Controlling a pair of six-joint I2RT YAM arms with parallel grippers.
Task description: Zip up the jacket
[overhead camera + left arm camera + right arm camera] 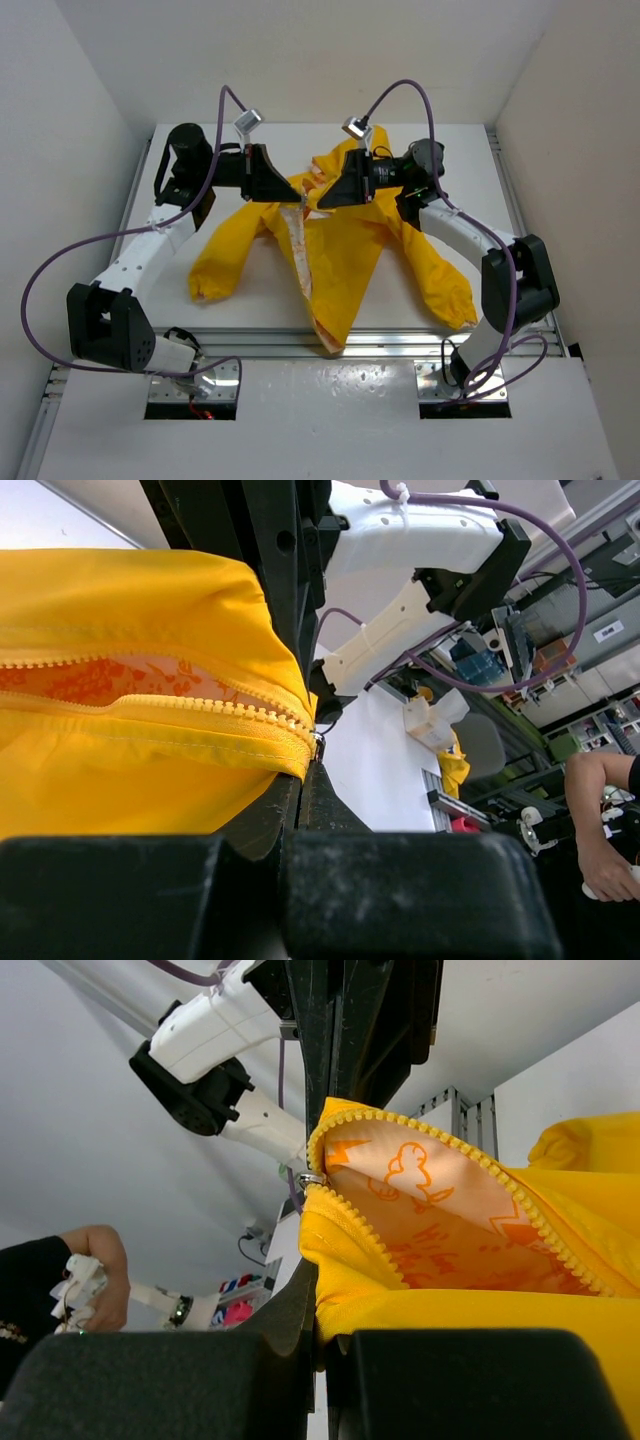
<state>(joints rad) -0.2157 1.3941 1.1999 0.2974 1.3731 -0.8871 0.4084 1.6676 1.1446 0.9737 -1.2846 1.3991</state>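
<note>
Here, the bright yellow thin-fabric jacket [345,255] lies spread on the flat white bench [470,160]. Its two long sleeves fan out toward the near left and near right, and its lower end drapes over the bench's near edge. The front is open, with a strip of pale orange-and-white patterned lining [300,250] showing down the middle. The jacket's far end is raised off the bench between the two arms.

The left hand [278,187] is pinched narrow on the yellow cloth from the left. The right hand [325,195] is pinched on it from the right, just beside the other but not touching it.

The left wrist view shows the black fingers [270,570] clamped on a fold of cloth, where two rows of yellow zipper teeth [200,708] run side by side with lining between them. In the right wrist view the rows curve together at a small metal slider [311,1177], right at the grip; from there they stand parted. Purple cables [60,270] loop from both arms. A person's bare forearm [598,780] shows beyond the bench.
</note>
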